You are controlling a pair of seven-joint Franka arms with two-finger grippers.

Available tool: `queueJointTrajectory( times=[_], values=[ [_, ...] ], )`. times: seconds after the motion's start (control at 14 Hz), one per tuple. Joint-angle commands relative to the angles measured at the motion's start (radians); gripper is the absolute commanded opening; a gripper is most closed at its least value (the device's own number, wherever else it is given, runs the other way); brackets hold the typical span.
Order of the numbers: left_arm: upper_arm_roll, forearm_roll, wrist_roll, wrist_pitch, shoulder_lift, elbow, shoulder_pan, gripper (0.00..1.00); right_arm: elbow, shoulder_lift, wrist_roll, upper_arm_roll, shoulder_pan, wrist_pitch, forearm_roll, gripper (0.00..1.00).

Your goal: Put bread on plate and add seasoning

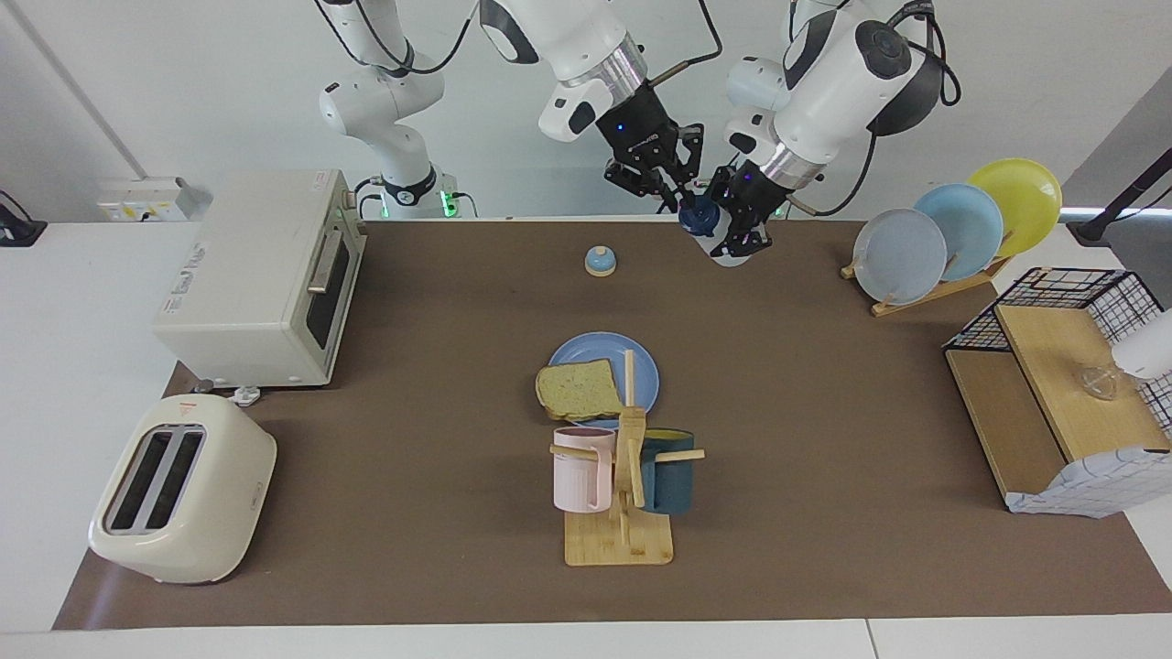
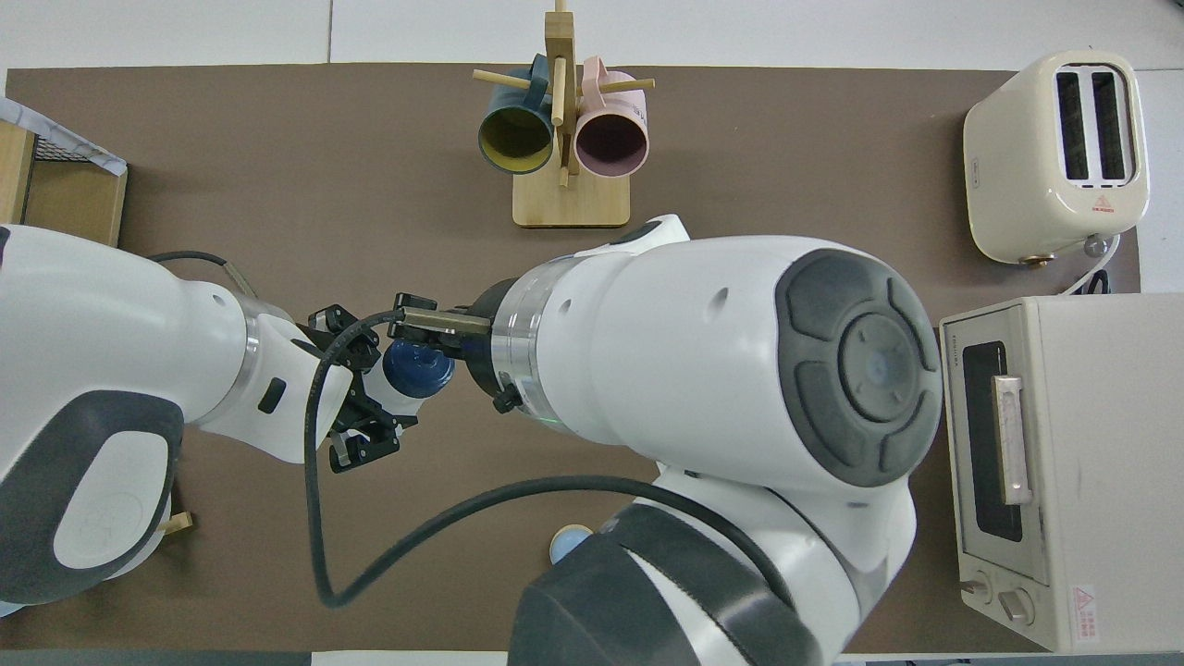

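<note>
Med-blue plate [image 1: 645,366], tan bread [image 1: 577,388]

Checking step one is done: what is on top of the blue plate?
The bread lies on the plate, overhanging the rim toward the right arm's end. The mug rack's post covers a strip of the plate.

Facing view: high, across the surface [image 1: 824,384] from the robots, looking back at them, distant, taking in every edge. Overhead view: above the robots' end, steeply down and forward, close; arms fill it. Shared: mug rack [image 1: 621,513] [image 2: 564,194], toaster [image 1: 179,490] [image 2: 1054,153], oven [image 1: 261,275] [image 2: 1064,462].

Brown-matted table [image 1: 824,412]: plate [image 1: 645,366], toaster [image 1: 181,490].
</note>
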Motion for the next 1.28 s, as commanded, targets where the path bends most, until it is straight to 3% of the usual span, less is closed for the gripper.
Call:
queueJointTrajectory(
  times=[0.0,1.21],
  values=[
    [0.007,-0.012,-0.017,0.006,-0.031,-0.023,-0.013,0.0,-0.027,-0.02,0.017,0.002,0.0,0.0,-0.018,0.0],
    [0.006,-0.012,-0.043,0.0,-0.031,-0.023,-0.014,0.0,-0.008,-0.007,0.072,-0.007,-0.098,0.055,0.128,0.0]
  ],
)
